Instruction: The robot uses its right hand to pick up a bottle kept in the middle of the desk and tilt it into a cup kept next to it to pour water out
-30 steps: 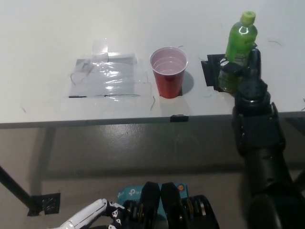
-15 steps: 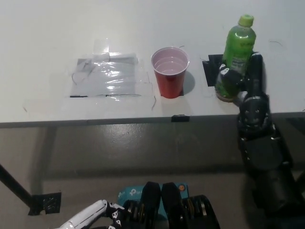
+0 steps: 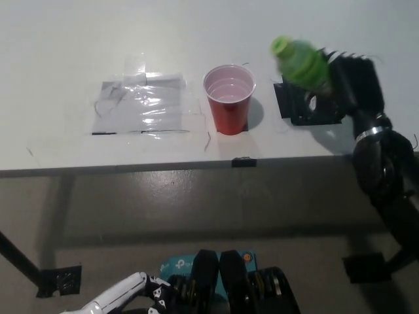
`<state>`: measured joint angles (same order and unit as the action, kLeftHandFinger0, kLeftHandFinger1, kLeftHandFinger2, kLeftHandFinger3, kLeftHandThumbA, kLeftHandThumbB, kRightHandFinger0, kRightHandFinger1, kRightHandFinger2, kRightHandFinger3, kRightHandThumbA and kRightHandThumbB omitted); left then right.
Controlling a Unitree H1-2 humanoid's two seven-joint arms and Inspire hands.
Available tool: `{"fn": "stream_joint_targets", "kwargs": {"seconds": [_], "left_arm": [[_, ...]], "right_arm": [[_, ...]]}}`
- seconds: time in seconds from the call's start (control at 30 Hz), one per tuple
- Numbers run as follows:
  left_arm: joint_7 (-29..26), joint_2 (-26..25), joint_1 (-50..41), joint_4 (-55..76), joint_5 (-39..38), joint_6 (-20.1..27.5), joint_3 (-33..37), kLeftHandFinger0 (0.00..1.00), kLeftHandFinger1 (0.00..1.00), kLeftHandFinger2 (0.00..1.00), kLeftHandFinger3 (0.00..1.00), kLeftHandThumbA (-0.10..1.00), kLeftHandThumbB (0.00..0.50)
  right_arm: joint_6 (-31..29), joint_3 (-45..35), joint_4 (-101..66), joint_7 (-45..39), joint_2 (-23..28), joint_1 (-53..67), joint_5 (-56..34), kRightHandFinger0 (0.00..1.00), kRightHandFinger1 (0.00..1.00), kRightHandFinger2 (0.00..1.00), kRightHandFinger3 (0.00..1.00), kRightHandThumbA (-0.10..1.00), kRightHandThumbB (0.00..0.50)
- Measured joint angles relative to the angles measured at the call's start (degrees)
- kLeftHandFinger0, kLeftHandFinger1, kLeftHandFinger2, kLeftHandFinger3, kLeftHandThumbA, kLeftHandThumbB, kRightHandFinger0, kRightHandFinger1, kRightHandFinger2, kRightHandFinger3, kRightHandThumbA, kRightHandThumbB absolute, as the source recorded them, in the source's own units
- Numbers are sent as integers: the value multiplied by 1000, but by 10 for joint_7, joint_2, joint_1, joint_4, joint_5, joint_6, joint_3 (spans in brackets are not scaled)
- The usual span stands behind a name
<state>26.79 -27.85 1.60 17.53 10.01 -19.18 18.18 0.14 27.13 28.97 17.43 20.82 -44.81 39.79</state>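
Red cup (image 3: 229,98) near the bench (image 3: 65,52) front edge, green bottle (image 3: 302,64) tilted toward it, clasped by black right hand (image 3: 350,78), white left hand (image 3: 121,296) low, grip unclear

The red cup (image 3: 229,98) stands near the desk's (image 3: 65,39) front edge, about mid-width, its mouth open upward. Just right of it the black right hand (image 3: 350,78) holds the green bottle (image 3: 301,62) tilted, cap toward the cup, above a black tape patch (image 3: 308,108); a narrow gap is left between cap and cup rim. Left of the cup, flat clear tape (image 3: 141,104) blocks nothing. The back of the desk and its left end lie free. The white left hand (image 3: 118,299) hangs low, below the front edge.
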Motion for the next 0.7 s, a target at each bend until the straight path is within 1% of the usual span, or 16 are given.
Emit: {"fn": "stream_joint_targets", "kwargs": {"seconds": [0.03, 0.07, 0.13, 0.2, 0.27, 0.3, 0.37, 0.4, 0.43, 0.47, 0.5, 0.53, 0.57, 0.6, 0.67, 0.7], "left_arm": [[1, 0, 0, 0, 0, 0, -1, 838, 744, 775, 953, 980, 393], [1, 0, 0, 0, 0, 0, -1, 837, 745, 778, 957, 980, 386], [1, 0, 1, 0, 0, 0, -2, 840, 743, 769, 955, 984, 391], [1, 0, 1, 0, 1, 0, -2, 846, 746, 767, 947, 962, 394], [2, 0, 1, 0, 0, 0, -2, 861, 747, 765, 950, 967, 388], [2, 0, 1, 0, 0, 0, -2, 886, 751, 763, 956, 971, 397], [2, 0, 1, -1, 1, 0, -2, 891, 756, 767, 962, 973, 393], [2, 0, 1, -1, 1, -1, -2, 889, 757, 768, 964, 968, 388], [2, 0, 1, -1, 1, -1, -2, 882, 758, 770, 964, 961, 372], [2, -1, 2, -1, 1, -2, -2, 882, 758, 770, 965, 971, 379], [2, -1, 2, -1, 1, -2, -2, 883, 758, 770, 965, 973, 379], [2, -1, 2, -1, 1, -2, -2, 881, 758, 770, 961, 966, 383], [2, -1, 2, -1, 0, -3, -2, 878, 757, 768, 958, 971, 386], [2, -1, 3, -1, 0, -3, -2, 878, 758, 770, 961, 971, 387], [2, -1, 3, -1, 0, -5, -2, 902, 774, 786, 982, 964, 377], [2, -1, 3, -1, 0, -5, -2, 913, 778, 790, 988, 964, 379]], "right_arm": [[-4, 14, 0, -1, 4, -3, 12, 0, 96, 94, 460, 47, 104], [-6, 20, 0, -1, 5, -4, 19, 0, 113, 113, 462, 52, 103], [-11, 42, 0, -6, 9, -15, 41, 0, 75, 72, 456, 36, 104], [-13, 50, 0, -13, 9, -25, 57, 0, 61, 52, 451, 42, 119], [-13, 54, -1, -19, 8, -32, 67, 0, 36, 23, 445, 24, 135], [-13, 55, -1, -22, 8, -35, 72, 0, 31, 17, 447, 14, 135], [-13, 55, -1, -27, 6, -39, 81, 0, 40, 22, 467, 16, 132], [-12, 55, -1, -32, 5, -40, 84, 0, 23, 4, 458, 12, 137], [-10, 55, -1, -38, 3, -41, 88, 0, 30, 10, 453, 2, 150], [-8, 55, -1, -43, 1, -41, 90, 0, 41, 21, 469, -2, 135], [-6, 55, -1, -48, -1, -42, 94, 0, 51, 29, 467, -2, 135], [-4, 55, -1, -53, -2, -42, 96, 0, 88, 62, 507, 59, 134], [0, 55, 0, -62, -3, -43, 100, 0, 72, 54, 499, 45, 141], [3, 55, 1, -66, -3, -44, 102, 0, 90, 82, 474, 17, 142], [8, 54, 8, -74, -3, -50, 107, 0, 87, 75, 453, -12, 147], [10, 54, 14, -75, -3, -53, 108, 0, 103, 126, 437, -13, 145]]}}
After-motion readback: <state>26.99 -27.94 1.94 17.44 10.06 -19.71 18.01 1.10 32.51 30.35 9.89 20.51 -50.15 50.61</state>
